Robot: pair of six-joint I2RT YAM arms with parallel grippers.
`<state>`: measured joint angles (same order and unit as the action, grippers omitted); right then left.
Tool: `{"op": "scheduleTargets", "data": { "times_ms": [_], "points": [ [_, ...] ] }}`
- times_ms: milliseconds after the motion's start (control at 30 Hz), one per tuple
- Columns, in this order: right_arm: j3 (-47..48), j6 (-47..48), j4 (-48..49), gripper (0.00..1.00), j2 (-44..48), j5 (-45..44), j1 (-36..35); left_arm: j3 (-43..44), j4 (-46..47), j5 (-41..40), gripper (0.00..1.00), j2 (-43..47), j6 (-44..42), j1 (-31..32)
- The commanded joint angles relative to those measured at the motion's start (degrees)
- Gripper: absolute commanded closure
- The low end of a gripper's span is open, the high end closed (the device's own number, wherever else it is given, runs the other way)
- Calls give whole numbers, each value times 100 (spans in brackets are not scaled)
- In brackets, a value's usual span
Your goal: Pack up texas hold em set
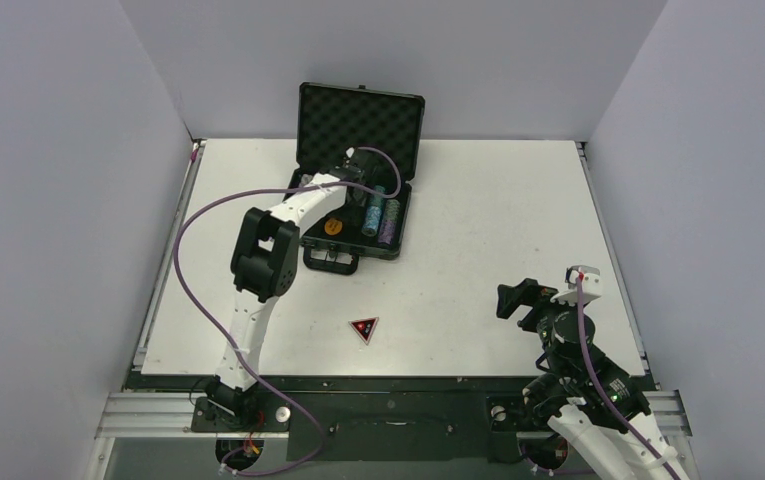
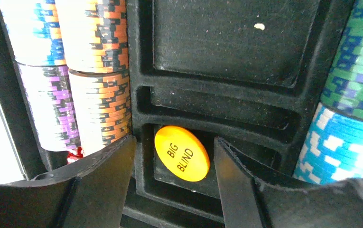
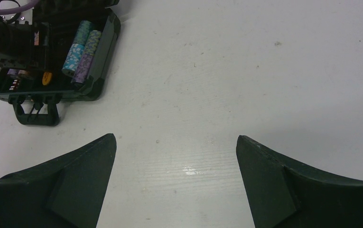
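Here the left gripper (image 2: 173, 142) stands wide around the yellow disc (image 2: 181, 153), which lies in its small pocket of the briefcase (image 1: 358, 125). It should rise straight up, so that no finger drags the disc out. The right gripper (image 3: 175, 137) hangs wide above the table (image 1: 478, 250), where the black-red triangle (image 1: 364, 328) waits.

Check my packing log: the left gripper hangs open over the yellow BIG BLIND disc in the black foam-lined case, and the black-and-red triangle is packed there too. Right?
No: the top external view shows the black-and-red triangle lying on the white table, outside the black foam-lined case. The left gripper is open over the yellow BIG BLIND disc.
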<state>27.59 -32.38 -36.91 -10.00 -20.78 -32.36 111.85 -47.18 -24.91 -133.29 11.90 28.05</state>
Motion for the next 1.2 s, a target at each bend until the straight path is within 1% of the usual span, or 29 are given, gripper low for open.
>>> {"op": "scheduleTargets", "data": {
  "times_ms": [0, 67, 167, 700, 800, 933, 1067, 1167],
  "points": [
    [-25, 5, 200, 7, 1, -93, -34, -204, -128, -940, 37, 289, -76, -81],
    [-26, 8, 199, 7, 14, -89, -34, -244, -125, -973, 33, 314, -70, -64],
    [-22, 18, 201, 7, 24, -83, -34, -287, -129, -1042, 32, 348, -47, -63],
    [-26, 21, 193, 7, 71, -41, -35, -283, -382, -1675, 31, 380, -26, -54],
    [-26, 30, 191, 7, 118, -48, -39, -264, -442, -1634, 31, 355, 30, -50],
    [-34, 38, 195, 7, 144, -50, -40, -316, -431, -1389, 31, 518, 68, 2],
    [-30, 46, 205, 7, 156, -49, -36, -325, -408, -1202, 29, 859, 155, 100],
    [-35, 52, 208, 7, 156, -43, -37, -326, -556, -1009, 27, 1237, 424, 127]
  ]
}}
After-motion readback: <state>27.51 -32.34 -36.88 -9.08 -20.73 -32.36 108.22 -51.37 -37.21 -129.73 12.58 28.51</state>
